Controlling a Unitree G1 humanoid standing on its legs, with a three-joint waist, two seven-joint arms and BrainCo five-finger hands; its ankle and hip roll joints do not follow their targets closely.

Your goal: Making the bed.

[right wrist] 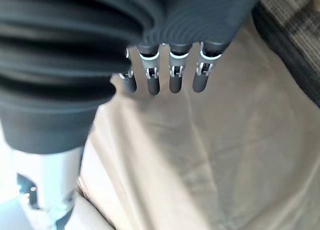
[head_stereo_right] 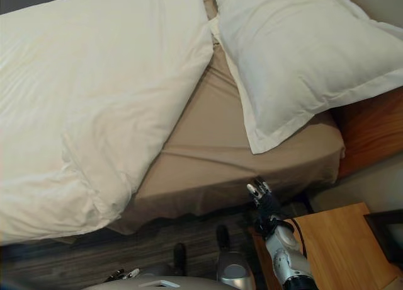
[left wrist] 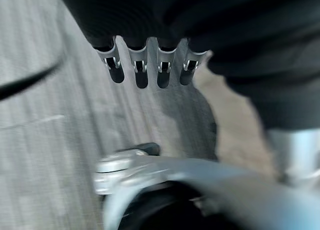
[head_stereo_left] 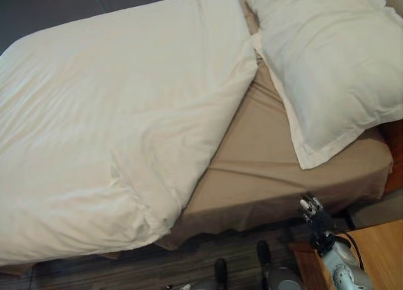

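A: Which step is in hand?

B: An early one, I'd judge. The white duvet (head_stereo_left: 107, 120) is lying spread over the left of the bed, leaving the tan sheet (head_stereo_left: 264, 164) bare in the middle and on the near right. The pillow (head_stereo_left: 334, 63) is lying askew at the far right, one corner pointing towards the near edge.

A: And the hands?

B: The right hand (head_stereo_right: 261, 195) is hanging just off the near edge of the bed, fingers (right wrist: 175, 80) straight and relaxed, holding nothing. The left hand (left wrist: 145, 65) is hanging over the floor (left wrist: 45, 155), fingers likewise straight and empty.

A: Next move?

B: Probably gripping the duvet's near right edge and drawing it across the bare sheet, towards the pillow.

A: Are the views differing?

B: The head views are giving the whole layout; the right wrist view is showing the sheet's creases close beneath the fingers.
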